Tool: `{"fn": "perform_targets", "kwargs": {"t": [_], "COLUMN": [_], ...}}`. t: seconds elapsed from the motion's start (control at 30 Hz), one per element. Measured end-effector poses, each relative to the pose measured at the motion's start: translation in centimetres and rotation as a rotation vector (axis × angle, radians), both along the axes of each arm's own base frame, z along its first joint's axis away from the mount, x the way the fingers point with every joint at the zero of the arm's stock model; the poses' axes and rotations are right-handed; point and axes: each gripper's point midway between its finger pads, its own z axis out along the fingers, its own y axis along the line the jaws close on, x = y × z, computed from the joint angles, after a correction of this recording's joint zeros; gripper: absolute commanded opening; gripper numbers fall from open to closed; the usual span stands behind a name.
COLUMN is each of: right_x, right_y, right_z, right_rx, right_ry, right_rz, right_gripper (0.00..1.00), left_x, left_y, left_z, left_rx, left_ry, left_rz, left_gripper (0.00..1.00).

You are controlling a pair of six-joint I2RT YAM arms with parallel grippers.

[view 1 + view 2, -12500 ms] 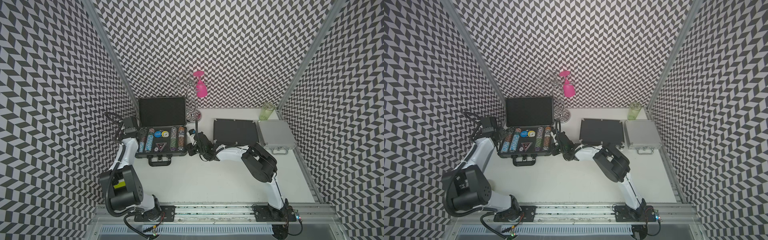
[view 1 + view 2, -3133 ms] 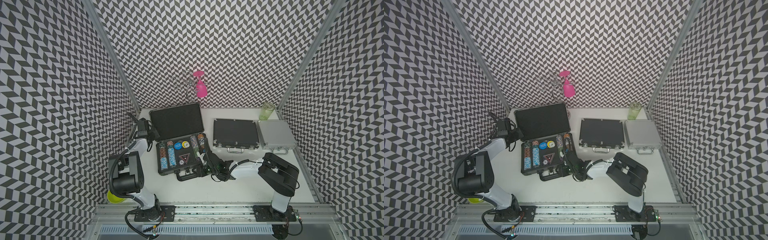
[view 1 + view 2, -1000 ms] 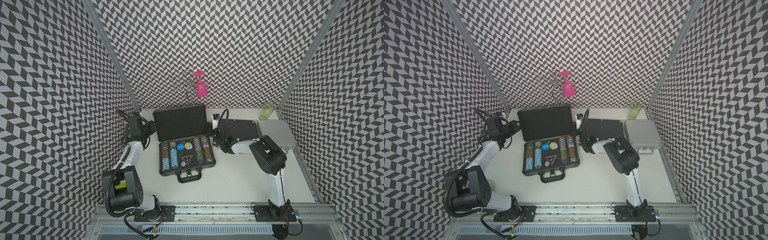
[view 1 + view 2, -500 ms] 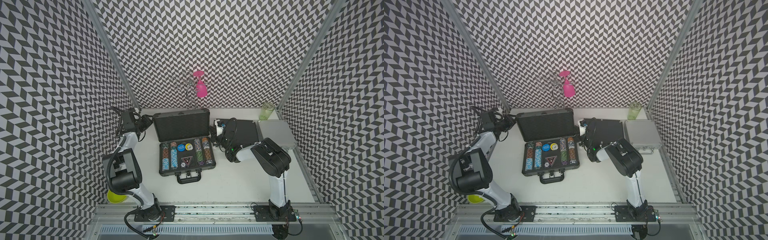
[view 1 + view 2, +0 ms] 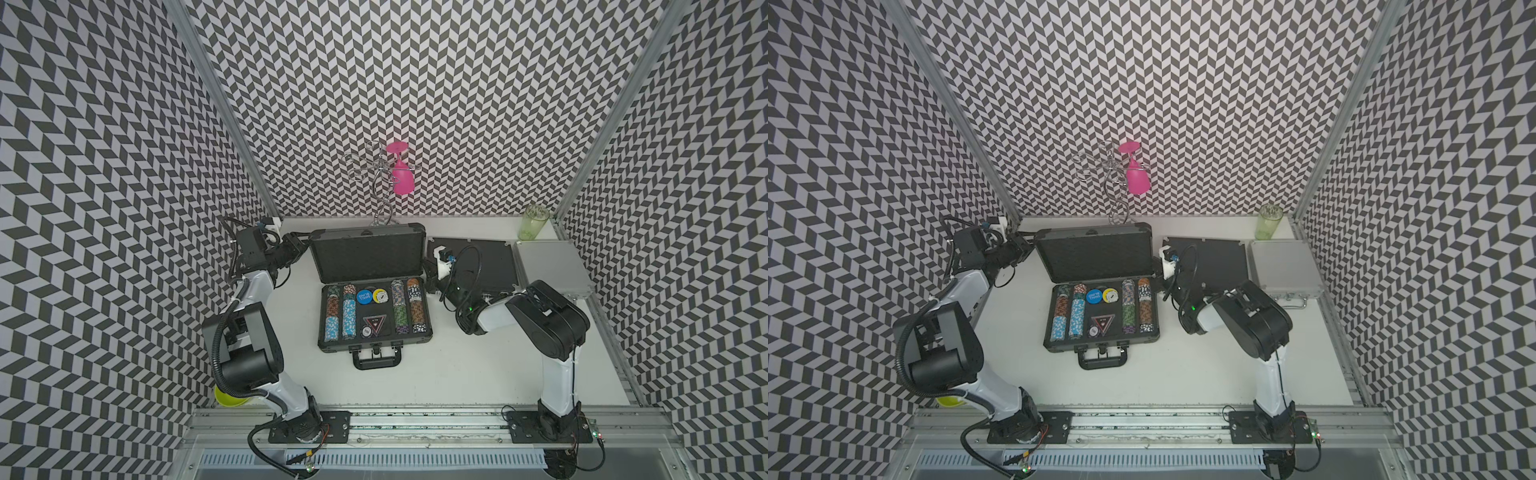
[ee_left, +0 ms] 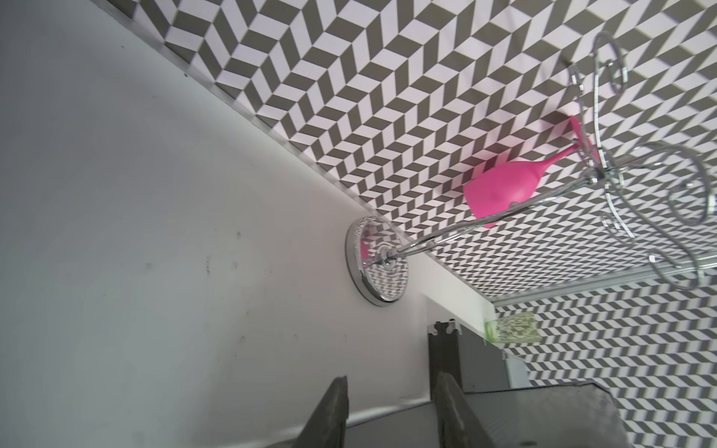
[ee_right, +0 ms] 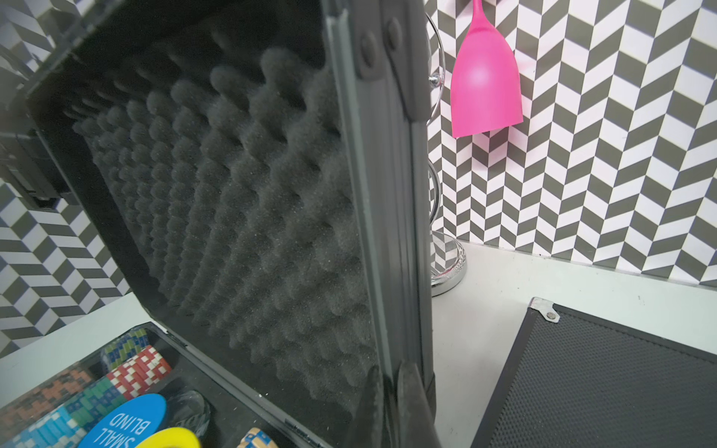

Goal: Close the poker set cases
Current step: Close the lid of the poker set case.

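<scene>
The large dark-grey case [image 5: 374,328] [image 5: 1100,320] lies open at the table's middle, rows of colourful chips [image 7: 132,372] in its base. Its foam-lined lid [image 5: 368,253] [image 5: 1096,249] [image 7: 240,194] stands steeply raised. My left gripper [image 5: 305,241] [image 5: 1027,243] [image 6: 392,411] is open at the lid's far left corner, against its outer side [image 6: 543,415]. My right gripper [image 5: 429,270] [image 5: 1156,268] [image 7: 388,403] is shut, its tips against the lid's right edge. To the right, the flat black case [image 5: 494,257] [image 5: 1212,257] [image 7: 620,380] and the silver case [image 5: 548,266] [image 5: 1283,266] lie closed.
A wire glass stand [image 5: 382,195] [image 6: 378,267] with a hanging pink wine glass [image 5: 402,180] [image 7: 485,77] stands just behind the lid. A green tumbler [image 5: 536,222] [image 6: 512,329] sits in the back right corner. Patterned walls close in three sides.
The lid has tipped up from leaning back to steeper. My left gripper has come in behind its left corner, and my right gripper has settled at its right edge.
</scene>
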Motion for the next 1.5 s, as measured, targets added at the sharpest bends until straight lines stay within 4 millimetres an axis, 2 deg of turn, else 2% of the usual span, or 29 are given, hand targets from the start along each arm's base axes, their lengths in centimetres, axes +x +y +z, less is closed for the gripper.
{"fn": "perform_targets", "kwargs": {"t": [0.13,0.4,0.63,0.77,0.87,1.07,1.23,1.4,1.5], "right_x": [-0.1,-0.4,-1.6,-2.4,-2.9,-4.8,-6.2,-7.4,-8.1], "right_y": [0.0,0.0,-0.1,0.2,0.0,-1.1,-1.5,-1.4,-1.3], "right_z": [0.0,0.1,0.0,0.1,0.6,2.6,3.2,1.6,-0.2], "right_rx": [-0.004,-0.007,0.020,0.048,0.066,0.109,0.145,0.137,0.115], "right_ry": [-0.008,-0.019,-0.031,-0.024,-0.009,0.055,0.152,0.308,0.418], "right_rz": [0.002,0.009,0.024,0.040,0.038,0.042,0.062,0.091,0.101], "right_gripper": [0.04,0.05,0.20,0.42,0.46,0.48,0.49,0.50,0.50], "left_x": [0.2,0.8,0.6,0.0,-0.9,-1.3,-1.6,-1.4,-0.7], "left_y": [-0.5,-0.9,-2.5,-3.8,-4.3,-3.2,-2.1,-1.3,-1.5], "left_z": [0.7,-1.7,-0.7,-0.4,-0.6,-1.5,-0.6,0.4,1.3], "left_rx": [-0.073,-0.163,-0.173,-0.163,-0.157,-0.118,-0.058,0.036,0.140], "left_ry": [-0.040,-0.006,-0.047,-0.059,-0.053,-0.008,-0.004,-0.001,0.002], "left_rz": [-0.084,-0.153,-0.223,-0.252,-0.253,-0.170,-0.093,-0.020,0.019], "left_gripper": [0.56,0.56,0.51,0.51,0.50,0.50,0.50,0.50,0.50]}}
